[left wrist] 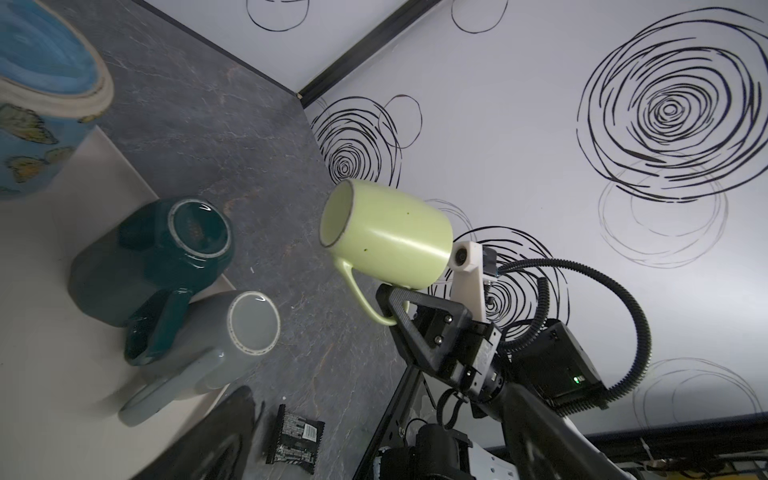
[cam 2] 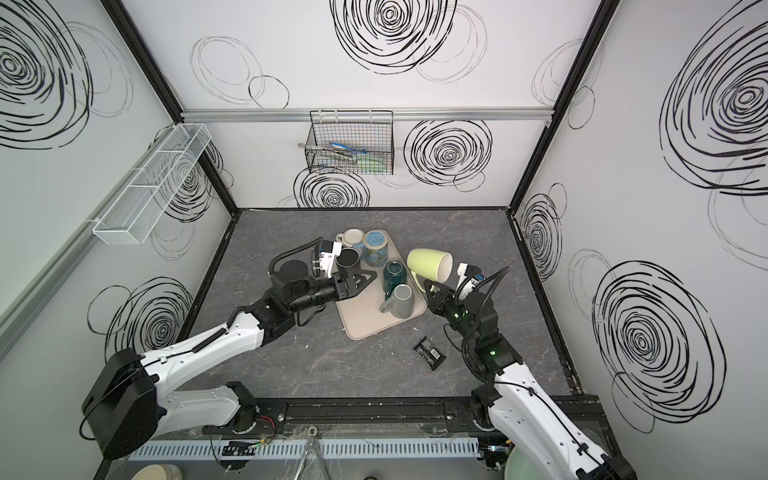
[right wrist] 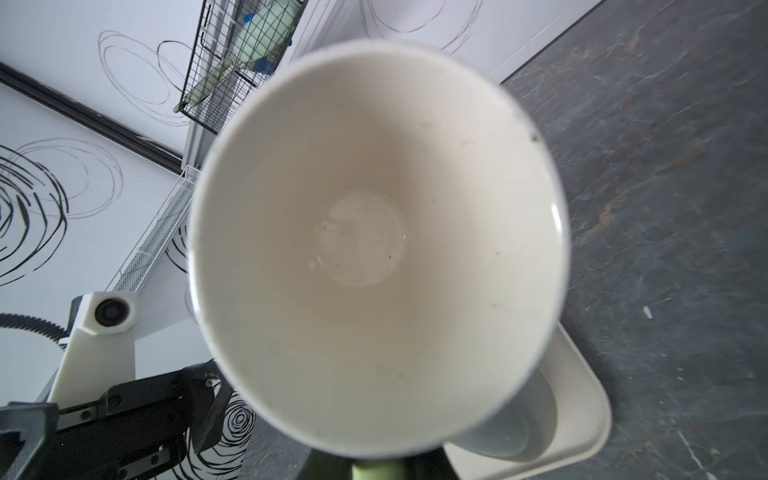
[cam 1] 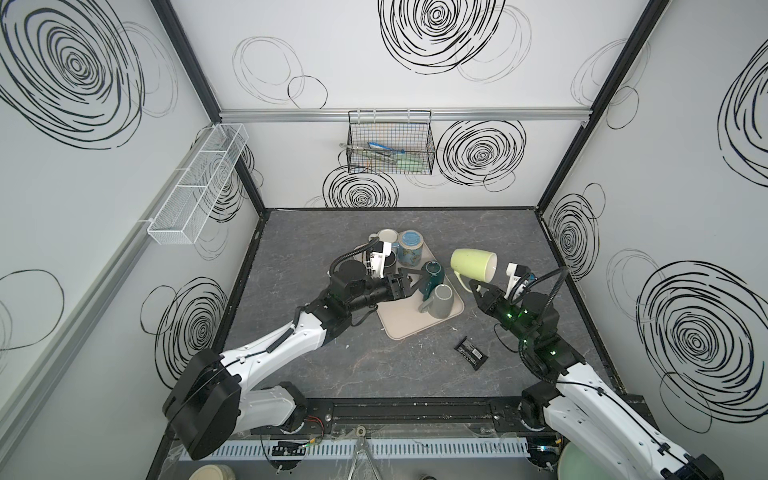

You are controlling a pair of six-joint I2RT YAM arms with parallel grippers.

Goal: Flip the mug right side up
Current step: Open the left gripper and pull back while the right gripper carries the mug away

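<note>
Six mugs are in view. Five of them sit on the single beige tray [cam 1: 398, 325] in the middle of the bench [cam 1: 332, 365]. A cream mug [cam 1: 386, 237] and a blue butterfly-print mug [cam 1: 410, 247] stand at the tray's far end. A black mug [cam 2: 348, 258] is just nearer, partly under the left arm's camera. A teal mug [cam 1: 432, 274] and a grey mug [cam 1: 440, 301] stand side by side toward the tray's right edge. The left wrist view shows both of these base-up, with the teal handle lying against the grey mug. The sixth, the light green mug [cam 1: 473, 264], is clear of the bench, just right of the tray. It lies on its side with its base to the left and its open mouth to the right, so the right wrist view looks straight into its pale inside [right wrist: 374, 232]. The right claw [cam 1: 476, 286] is pinched narrow on this mug's handle from below. The left claw [cam 1: 415, 279] is spread wide over the tray, just left of the teal mug; whether it touches that mug I cannot tell. One dark wrapper [cam 1: 471, 352] lies on the bench nearer than the tray, to the right. There are two wall baskets: a white mesh basket [cam 1: 195, 187] on the left wall, and a black wire basket [cam 1: 390, 145] on the far wall with utensils in it.
</note>
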